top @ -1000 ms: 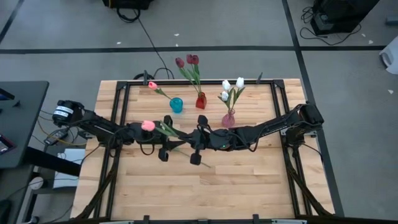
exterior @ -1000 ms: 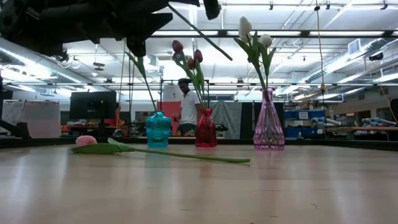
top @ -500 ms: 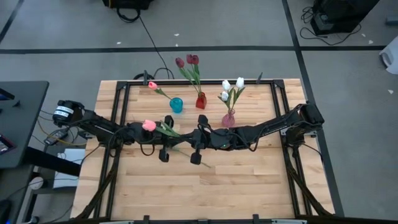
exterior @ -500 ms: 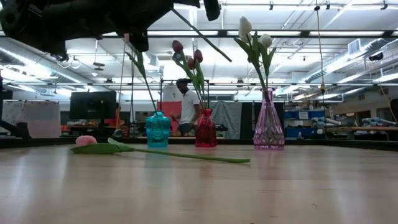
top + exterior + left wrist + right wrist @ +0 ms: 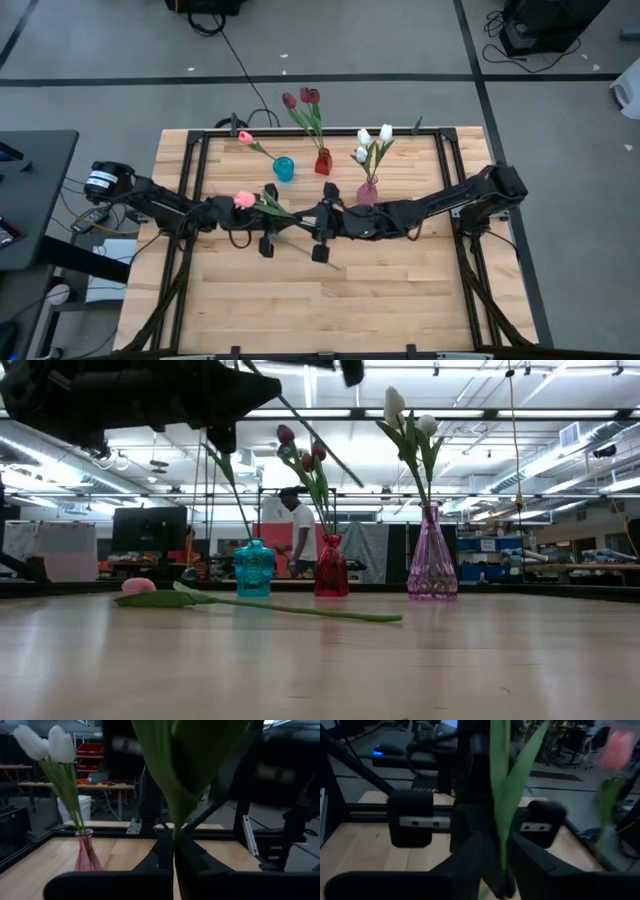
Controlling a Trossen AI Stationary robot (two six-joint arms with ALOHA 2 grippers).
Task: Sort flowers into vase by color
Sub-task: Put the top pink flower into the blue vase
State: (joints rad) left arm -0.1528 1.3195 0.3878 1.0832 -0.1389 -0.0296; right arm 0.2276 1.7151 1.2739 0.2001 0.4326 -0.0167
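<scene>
A pink tulip (image 5: 244, 200) hangs above mid-table between my two grippers, and its thin stem (image 5: 325, 430) slants down toward the near right. My left gripper (image 5: 175, 862) is shut on that stem. My right gripper (image 5: 501, 870) faces it from the right, open, with the stem and a leaf (image 5: 512, 795) between its fingers. A second pink tulip (image 5: 137, 586) lies flat on the table under the arms. At the back, a teal vase (image 5: 283, 168) holds a pink tulip, a red vase (image 5: 322, 162) holds dark red ones, and a pink vase (image 5: 368, 191) holds white ones. My left gripper pinches the bare stem (image 5: 174, 836) between its two fingers, just below the leaves. The fingers come level from the table's left and lie across the stem. The tulip is lifted clear and tilted, head up to the left. My right gripper: I cannot tell whether its fingers (image 5: 470, 855) touch the stem.
The three vases stand in a row near the far edge. The lying tulip's stem (image 5: 320, 610) stretches along the table in front of them. The near half of the wooden table (image 5: 330, 310) is bare. A person (image 5: 297, 530) stands in the room beyond.
The held tulip's pink head has drifted a little toward the table's right, and my right gripper has shifted slightly rightward with it. The tulip lying on the table has stayed where it was.
</scene>
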